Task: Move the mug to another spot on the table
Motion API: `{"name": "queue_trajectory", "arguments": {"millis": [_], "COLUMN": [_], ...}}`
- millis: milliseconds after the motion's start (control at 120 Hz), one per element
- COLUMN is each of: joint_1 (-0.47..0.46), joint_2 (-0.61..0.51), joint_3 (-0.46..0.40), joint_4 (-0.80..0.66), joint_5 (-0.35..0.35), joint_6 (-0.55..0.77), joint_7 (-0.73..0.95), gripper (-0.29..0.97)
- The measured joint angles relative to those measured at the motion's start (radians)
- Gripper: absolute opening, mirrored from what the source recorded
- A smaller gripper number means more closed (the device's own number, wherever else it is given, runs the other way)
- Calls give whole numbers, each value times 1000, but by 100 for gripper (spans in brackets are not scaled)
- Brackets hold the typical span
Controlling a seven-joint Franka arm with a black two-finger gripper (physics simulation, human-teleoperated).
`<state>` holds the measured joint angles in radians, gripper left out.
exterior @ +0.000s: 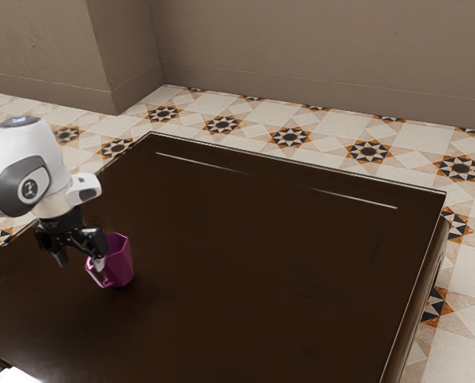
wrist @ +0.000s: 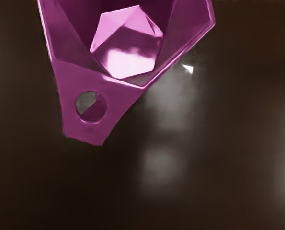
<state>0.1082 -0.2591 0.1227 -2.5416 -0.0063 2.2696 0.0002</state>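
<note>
In the exterior view, the arm hangs over the surface's left side. Its jaws are spread, just left of the magenta mug, gripping nothing. We judge the grasp not yet made: centre on the mug, then close. In the wrist view the mug is faceted, with a pierced handle tab.

**Exterior view** — the camera is standing high at the side of the arm. It is looking obliquely down across the dark table toward the tiled floor and beige wall beyond, and is taking in nearly the whole tabletop from well back.

**Wrist view** — the camera is riding on the arm's hand and facing steeply down at the tabletop from close range.

Both views are sharing the purple mug and the patch of table around it, lying at the exterior view's lower left.
</note>
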Motion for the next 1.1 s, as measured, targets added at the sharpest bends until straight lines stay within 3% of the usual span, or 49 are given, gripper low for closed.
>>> {"name": "queue_trajectory", "arguments": {"millis": [233, 442, 692, 1100], "joint_1": [28, 24, 9, 12], "joint_2": [125, 183, 184, 176], "joint_3": [0, 0, 0, 0], "joint_4": [-20, -23, -48, -62], "joint_5": [75, 98, 102, 101], "joint_6": [206, 324, 386, 474], "joint_7": [-30, -22, -3, 8], "gripper": [64, 61, 38, 16]}}
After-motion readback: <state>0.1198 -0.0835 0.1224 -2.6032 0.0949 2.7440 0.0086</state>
